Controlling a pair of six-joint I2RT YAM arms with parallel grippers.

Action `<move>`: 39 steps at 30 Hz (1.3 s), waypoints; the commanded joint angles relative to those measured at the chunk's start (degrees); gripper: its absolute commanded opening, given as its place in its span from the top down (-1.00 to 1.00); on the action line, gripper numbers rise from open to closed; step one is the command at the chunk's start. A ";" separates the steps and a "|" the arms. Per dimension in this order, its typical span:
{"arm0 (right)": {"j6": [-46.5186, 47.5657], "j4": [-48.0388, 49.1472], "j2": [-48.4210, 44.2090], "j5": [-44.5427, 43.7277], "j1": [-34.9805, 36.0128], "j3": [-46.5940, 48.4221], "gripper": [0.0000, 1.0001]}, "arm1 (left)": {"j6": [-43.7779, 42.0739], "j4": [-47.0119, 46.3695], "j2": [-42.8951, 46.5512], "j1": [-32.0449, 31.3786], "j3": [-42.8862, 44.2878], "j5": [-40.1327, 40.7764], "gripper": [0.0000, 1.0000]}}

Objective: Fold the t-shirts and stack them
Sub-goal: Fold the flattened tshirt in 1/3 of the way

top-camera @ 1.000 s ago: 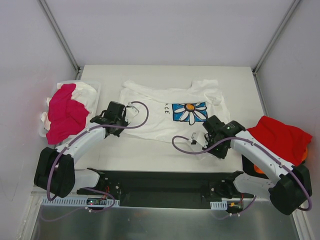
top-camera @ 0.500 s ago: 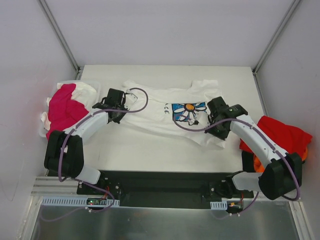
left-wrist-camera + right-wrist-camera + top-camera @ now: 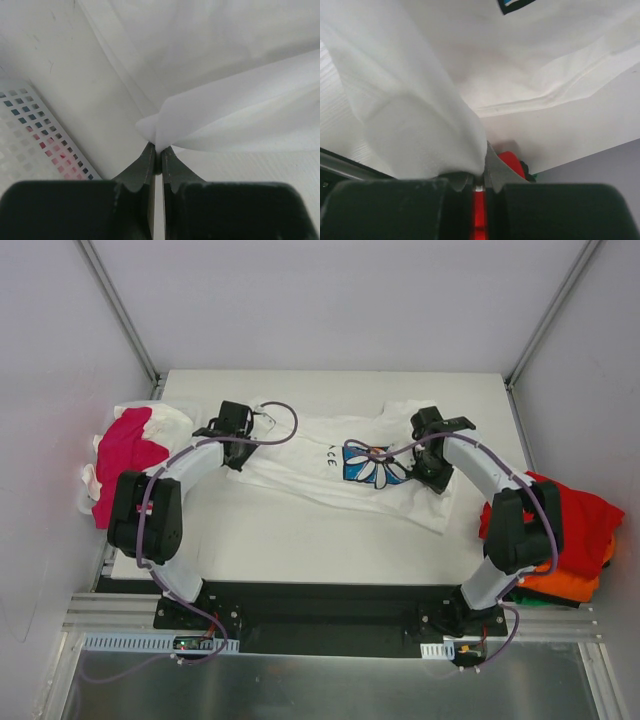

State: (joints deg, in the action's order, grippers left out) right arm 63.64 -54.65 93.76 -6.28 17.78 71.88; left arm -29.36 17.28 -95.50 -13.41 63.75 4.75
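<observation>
Step in hand: I judge this to be the first fold of the white tee, with both arms carrying pinched cloth across it.
Left tool: closed right down on a thin pinch of the white tee, at the shirt's left side beside the basket.
Right tool: also clamped tight, on a thicker, bunched fold of the same tee at its right side.
Where the tee lies: across the middle of the counter, daisy print facing up. The cloth is raised at both pinches and the near edge rests on the surface.
Other shirts: a magenta tee is heaped at the left edge. A red tee sits on an orange tee at the right, well apart from the work.
How I do it well: I move both tools together, the right one faster, with the span between them lightly taut so the crease comes out straight.
Watch point: the right pinch looks bulkier than the left, so that side may land rumpled. I would lower it flat and smooth it before letting go.
Release: I open only once the carried edge lies square on the cloth beneath.
</observation>
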 commanded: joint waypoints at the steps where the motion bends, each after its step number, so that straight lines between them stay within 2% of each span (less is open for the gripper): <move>1: 2.63 -0.02 3.71 -0.57 -1.52 5.72 0.99 | -1.05 -0.67 -1.35 0.58 3.22 0.26 1.00; 20: 4.65 0.07 13.56 -2.33 -5.74 17.85 0.99 | -5.09 -0.84 -8.20 0.75 10.08 4.82 1.00; 39: 5.09 2.01 18.57 -3.47 -6.88 22.34 0.99 | -6.23 -0.93 -13.22 0.84 17.82 6.76 1.00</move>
State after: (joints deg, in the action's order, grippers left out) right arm 67.83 -52.38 111.90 -8.67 11.27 91.18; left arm -34.35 16.58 -107.77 -13.39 78.94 9.26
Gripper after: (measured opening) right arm 0.040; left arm 0.021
